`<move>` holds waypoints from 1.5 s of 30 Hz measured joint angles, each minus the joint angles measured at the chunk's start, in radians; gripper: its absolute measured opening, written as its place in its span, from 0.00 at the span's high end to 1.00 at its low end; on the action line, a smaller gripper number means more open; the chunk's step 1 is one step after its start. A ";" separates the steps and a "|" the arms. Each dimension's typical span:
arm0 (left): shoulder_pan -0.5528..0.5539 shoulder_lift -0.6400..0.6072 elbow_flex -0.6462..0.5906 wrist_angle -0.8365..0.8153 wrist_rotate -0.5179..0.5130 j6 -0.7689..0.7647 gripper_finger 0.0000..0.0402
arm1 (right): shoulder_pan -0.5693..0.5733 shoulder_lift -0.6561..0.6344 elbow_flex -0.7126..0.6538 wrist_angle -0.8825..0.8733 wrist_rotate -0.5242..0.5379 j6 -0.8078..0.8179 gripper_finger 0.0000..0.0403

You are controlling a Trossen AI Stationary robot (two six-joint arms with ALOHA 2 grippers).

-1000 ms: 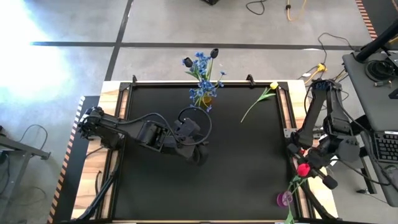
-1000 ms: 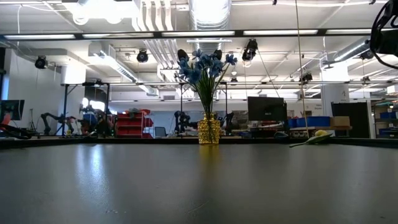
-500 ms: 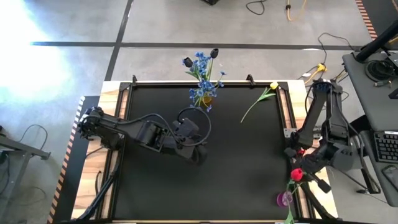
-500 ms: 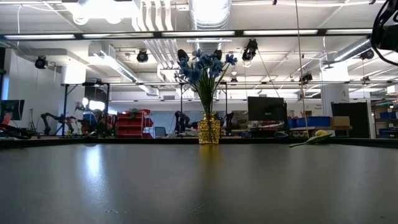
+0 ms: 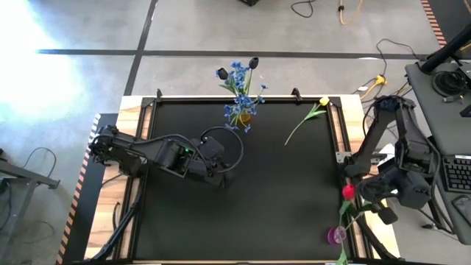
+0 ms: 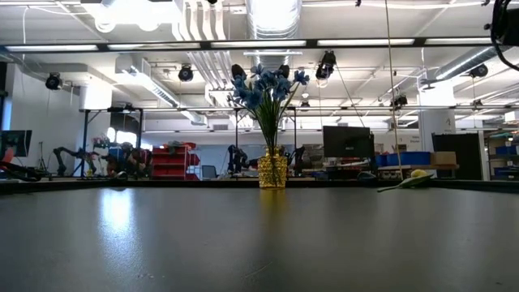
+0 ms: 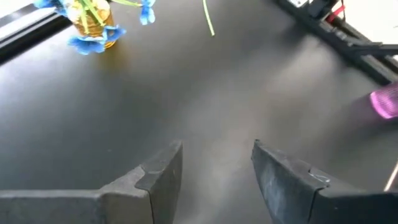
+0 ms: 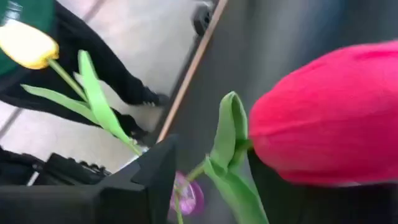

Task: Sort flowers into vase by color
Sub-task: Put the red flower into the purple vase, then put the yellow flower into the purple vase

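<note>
A gold vase [image 5: 243,114] at the table's far edge holds blue sprigs [image 6: 263,89] and near-black tulips. A yellow tulip [image 5: 313,114] lies flat at the far right. A small purple vase [image 5: 337,235] stands at the near right edge. A red tulip [image 5: 347,192] leans out of it, and a second yellow tulip [image 8: 25,43] leans beyond the table edge. My right gripper [image 8: 214,162] is open just right of the red head, with the tulip's leaf [image 8: 229,140] between its fingers. My left gripper [image 7: 217,155] hangs open and empty over mid-table. My right gripper stands open around the red tulip's leaf and upper stem [image 8: 205,171], just below the head. Whether a finger touches them I cannot tell, because the big red head hides one finger.
The black mat [image 5: 287,199] lies bare between the two vases. Wooden rails [image 5: 342,140] edge the table left and right. A desk with a keyboard [image 5: 458,173] stands beyond the right edge.
My right gripper has drawn back toward the table's right edge and tipped. The red tulip's head, which sat at its fingers, has swung a little toward the table's left and far side. My left gripper has pulled back slightly toward the table's left and turned.
</note>
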 joint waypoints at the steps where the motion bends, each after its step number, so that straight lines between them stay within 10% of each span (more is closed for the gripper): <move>1: 0.000 0.000 0.000 -0.007 0.000 0.006 0.55 | 0.000 0.014 0.027 -0.042 -0.007 0.021 0.53; 15: 0.002 -0.175 -0.173 -0.162 -0.053 0.056 0.59 | -0.002 0.170 0.314 -0.430 -0.165 0.370 0.41; 23: 0.004 -0.429 -0.589 0.195 -0.060 0.116 0.59 | -0.028 0.216 0.456 -0.469 0.025 0.509 0.35; 28: 0.008 -0.529 -0.799 0.459 -0.052 0.199 0.59 | -0.104 0.228 0.491 -0.415 0.351 0.531 0.33; 33: 0.053 -0.583 -0.922 0.644 0.012 0.294 0.59 | -0.328 0.249 0.487 -0.307 0.465 0.520 0.33; 45: 0.251 -0.642 -0.962 0.747 0.274 0.633 0.59 | -1.153 0.431 0.475 -0.191 0.215 0.449 0.37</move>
